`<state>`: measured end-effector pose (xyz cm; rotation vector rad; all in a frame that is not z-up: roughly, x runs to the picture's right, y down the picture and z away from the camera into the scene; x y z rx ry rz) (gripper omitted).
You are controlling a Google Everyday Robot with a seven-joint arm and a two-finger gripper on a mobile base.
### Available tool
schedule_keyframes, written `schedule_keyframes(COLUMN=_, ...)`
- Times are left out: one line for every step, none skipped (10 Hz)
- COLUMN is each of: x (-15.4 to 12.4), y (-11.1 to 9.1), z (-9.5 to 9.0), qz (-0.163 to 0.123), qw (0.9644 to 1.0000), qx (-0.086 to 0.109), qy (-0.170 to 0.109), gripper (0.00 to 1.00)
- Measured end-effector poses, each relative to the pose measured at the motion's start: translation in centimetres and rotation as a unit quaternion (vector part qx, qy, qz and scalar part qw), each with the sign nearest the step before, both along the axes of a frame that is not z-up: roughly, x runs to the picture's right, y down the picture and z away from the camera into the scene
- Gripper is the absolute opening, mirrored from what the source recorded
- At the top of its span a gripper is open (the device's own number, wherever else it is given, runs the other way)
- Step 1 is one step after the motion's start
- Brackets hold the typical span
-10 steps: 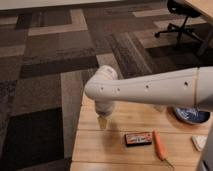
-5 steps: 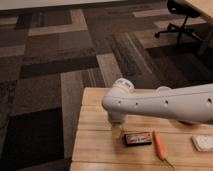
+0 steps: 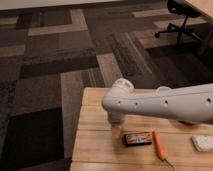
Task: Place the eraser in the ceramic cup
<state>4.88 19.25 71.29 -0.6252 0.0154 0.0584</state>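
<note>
Camera view, single moment logged. Gripper [image 3: 116, 131] is seen under the white arm [image 3: 165, 102], low over the worktop [image 3: 95, 147], just beside the end of the eraser [image 3: 137, 138] that points away from the carrot [image 3: 159, 144]. Contact is not confirmed, and whether the gripper is spread or pressed together cannot be told. Eraser is noted lying flat on the worktop, ungrasped; the carrot is just beside its other end, and the white pad [image 3: 202, 143] lies further along.

Change over the last second: the gripper has been brought down and closer to the eraser (it stood a little further off before). Approach to the grasp is judged under way. Ceramic cup shows only its rim just behind the arm, so its place must be established before transfer is attempted.
</note>
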Motion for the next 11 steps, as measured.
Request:
schedule_keyframes(x=0.4, y=0.3, z=0.1, qz=-0.001, qw=1.0, qx=-0.001, qy=-0.004, gripper=0.65)
schedule_keyframes(x=0.7, y=0.4, z=0.1, qz=-0.006, qw=0.9999, qx=0.0, qy=-0.008, gripper=0.65)
schedule_keyframes(x=1.2, y=0.9, z=0.0, qz=-0.027, qw=0.9993, qx=0.001, qy=-0.026, gripper=0.65)
schedule_keyframes(x=1.4, y=1.2, z=-0.1, qz=-0.042, qw=0.9984, qx=-0.001, qy=-0.037, gripper=0.65)
schedule_keyframes(x=1.6, y=2.1, z=-0.5, qz=-0.071, qw=0.9956, qx=-0.007, qy=-0.061, gripper=0.65)
schedule_keyframes(x=1.9, y=2.9, z=-0.7, qz=-0.096, qw=0.9917, qx=-0.011, qy=-0.084, gripper=0.65)
schedule_keyframes(x=2.5, y=3.7, z=-0.9, qz=-0.118, qw=0.9877, qx=-0.017, qy=-0.102, gripper=0.65)
schedule_keyframes(x=3.5, y=4.2, z=-0.7, qz=-0.122, qw=0.987, qx=-0.022, qy=-0.102, gripper=0.65)
schedule_keyframes(x=4.9, y=4.6, z=-0.5, qz=-0.123, qw=0.9877, qx=-0.03, qy=-0.091, gripper=0.65)
schedule_keyframes(x=5.4, y=4.6, z=-0.3, qz=-0.126, qw=0.9877, qx=-0.031, qy=-0.088, gripper=0.65)
schedule_keyframes(x=6.0, y=4.6, z=0.2, qz=-0.128, qw=0.9876, qx=-0.032, qy=-0.085, gripper=0.65)
